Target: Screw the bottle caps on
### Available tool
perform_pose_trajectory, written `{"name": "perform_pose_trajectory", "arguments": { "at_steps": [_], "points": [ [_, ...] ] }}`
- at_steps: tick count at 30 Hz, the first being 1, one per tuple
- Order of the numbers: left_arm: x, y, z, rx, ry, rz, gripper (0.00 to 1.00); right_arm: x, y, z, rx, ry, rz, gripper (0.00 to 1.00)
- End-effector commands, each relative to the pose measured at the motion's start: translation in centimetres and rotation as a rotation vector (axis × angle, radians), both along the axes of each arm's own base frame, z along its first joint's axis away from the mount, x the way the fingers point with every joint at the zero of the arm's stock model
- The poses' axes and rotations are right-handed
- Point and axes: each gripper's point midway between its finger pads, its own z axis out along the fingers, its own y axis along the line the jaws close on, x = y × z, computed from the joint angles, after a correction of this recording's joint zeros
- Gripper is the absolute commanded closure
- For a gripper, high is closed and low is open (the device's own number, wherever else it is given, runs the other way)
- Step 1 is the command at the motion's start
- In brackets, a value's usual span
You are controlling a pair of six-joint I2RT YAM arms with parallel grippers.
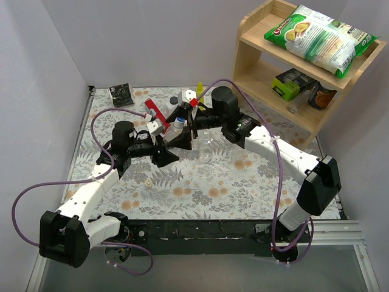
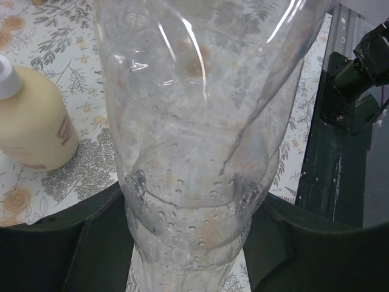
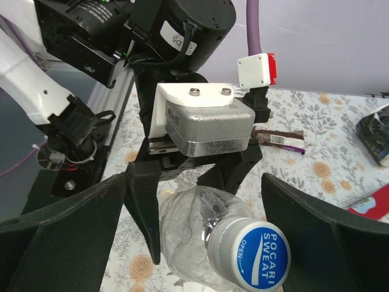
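left fingers (image 2: 61, 249): clamped on the lower body of a clear bottle (image 2: 194, 152), one finger on each side
held bottle: over the middle of the counter (image 1: 243, 182), toward the far edge, tilted with its neck pointing at the right arm
blue cap (image 3: 262, 255): sitting on the held bottle's neck, white "pocari sweat" lettering on top; how far it is screwed down cannot be told
right fingers (image 3: 67, 225): apart, one on each side of the blue cap, neither touching it
second bottle (image 1: 206, 143): clear, on the counter just right of the held one
pale cap (image 1: 148, 181): alone on the counter, left of the middle, nearer the near edge
soap bottle (image 2: 30, 121): beige, white top, on the counter near the held bottle
yellow bottle (image 1: 199, 91): by the far edge
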Motion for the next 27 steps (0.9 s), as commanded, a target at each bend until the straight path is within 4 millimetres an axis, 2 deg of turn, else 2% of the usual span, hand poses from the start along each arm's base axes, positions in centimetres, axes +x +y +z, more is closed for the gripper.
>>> {"name": "perform_pose_trajectory", "arguments": {
  "at_steps": [1, 3, 4, 5, 13, 17, 20, 21, 22, 24, 26, 27],
  "points": [
    [0.4, -0.6, 1.5, -0.047, 0.022, 0.0, 1.0, -0.8, -1.3, 2.0, 0.019, -0.14, -0.036, 0.02],
    [0.6, -0.6, 1.5, -0.056, 0.033, 0.008, 1.0, -0.7, -1.7, 0.6, -0.024, -0.17, -0.057, 0.02],
    [0.8, -0.6, 1.6, -0.061, 0.034, 0.013, 1.0, -0.3, -2.0, 0.8, -0.026, -0.192, -0.087, 0.02],
    [0.9, -0.5, 1.7, -0.063, 0.037, 0.019, 1.0, -0.4, -2.3, -0.4, -0.059, -0.194, -0.09, 0.02],
    [2.1, -0.1, 2.5, -0.079, 0.01, 0.055, 1.0, -1.2, -4.3, -2.5, -0.143, -0.165, -0.122, 0.02],
    [2.3, -0.1, 2.7, -0.079, -0.005, 0.05, 1.0, -1.1, -4.4, -2.6, -0.151, -0.147, -0.139, 0.02],
    [2.3, -0.1, 3.1, -0.075, -0.02, 0.043, 1.0, 0.1, -4.6, -2.5, -0.17, -0.133, -0.205, 0.02],
    [2.3, 0.0, 3.2, -0.064, -0.034, 0.036, 1.0, 1.1, -4.8, -2.7, -0.186, -0.132, -0.243, 0.02],
    [2.3, 0.0, 3.3, -0.056, -0.043, 0.034, 1.0, 1.8, -4.9, -1.5, -0.176, -0.138, -0.262, 0.02],
    [2.0, 0.3, 3.2, -0.028, -0.061, 0.022, 1.0, 3.1, -5.7, -1.7, -0.207, -0.09, -0.277, 0.02],
    [1.8, 0.5, 3.2, -0.008, -0.078, 0.014, 1.0, 3.3, -6.4, -0.1, -0.215, -0.058, -0.253, 0.02],
    [1.6, 0.7, 2.8, 0.004, -0.068, 0.016, 1.0, 3.5, -6.7, -0.1, -0.217, -0.03, -0.219, 0.02]
  ]
}}
